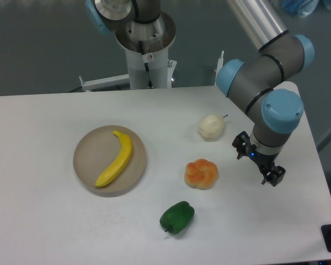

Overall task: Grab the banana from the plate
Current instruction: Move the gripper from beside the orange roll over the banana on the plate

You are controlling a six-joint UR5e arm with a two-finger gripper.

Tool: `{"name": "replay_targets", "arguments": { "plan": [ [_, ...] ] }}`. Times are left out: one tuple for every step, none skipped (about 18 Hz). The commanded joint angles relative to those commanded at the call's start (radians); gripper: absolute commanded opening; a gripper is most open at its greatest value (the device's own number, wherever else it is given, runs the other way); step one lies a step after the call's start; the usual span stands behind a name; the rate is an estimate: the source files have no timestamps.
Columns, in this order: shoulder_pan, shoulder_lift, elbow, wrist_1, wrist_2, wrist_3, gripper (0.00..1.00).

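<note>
The camera looks down on a white table (55, 221) from the front. The plate (91, 152), round and beige with a low rim, sits on the left half of the table. The banana (117, 159) is the only thing in it, lying across it on a slant, one end near the upper rim and the other close to the lower left rim. Nothing touches the banana except the plate beneath it.

To the right of the plate, out on the bare table, are three other pieces. A pale cream fruit with a small stem (211, 126) is farthest back. An orange-brown bread roll (201, 174) is in front of it. A green pepper (177, 217) is nearest the front edge. They stand apart from one another and from the plate.

The gripper (259, 163) hangs over the right side of the table, well apart from the plate and just right of the bread roll. It holds nothing. Its dark fingers are small and seen at an angle, so I cannot tell how wide the claw is set.

The arm (265, 72) runs off the top edge, and its base column (146, 49) is cut off there too.
</note>
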Motion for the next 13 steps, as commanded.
{"name": "replay_targets", "arguments": {
  "plan": [
    [-0.002,0.0,0.0,0.002,0.0,-0.002,1.0],
    [-0.009,-0.005,0.001,0.005,0.0,-0.008,1.0],
    [-0.027,-0.008,0.006,0.005,0.005,-0.014,1.0],
    [-0.038,-0.002,0.009,0.0,0.002,-0.026,1.0],
    [-0.058,0.006,0.005,-0.002,0.0,-0.072,1.0],
    [-0.075,0.021,-0.005,-0.005,-0.006,-0.121,1.0],
    [-0.098,0.028,-0.009,-0.009,-0.008,-0.156,1.0],
    [-0.126,0.035,-0.018,-0.017,-0.009,-0.176,1.0],
    [-0.155,0.05,-0.021,-0.031,-0.011,-0.195,1.0],
    [-0.185,0.06,-0.023,-0.046,-0.011,-0.221,1.0],
    [-0.211,0.072,-0.023,-0.066,-0.017,-0.253,1.0],
    [-0.231,0.084,-0.026,-0.083,-0.02,-0.285,1.0],
    [-0.254,0.095,-0.032,-0.093,-0.028,-0.313,1.0]
  ]
}}
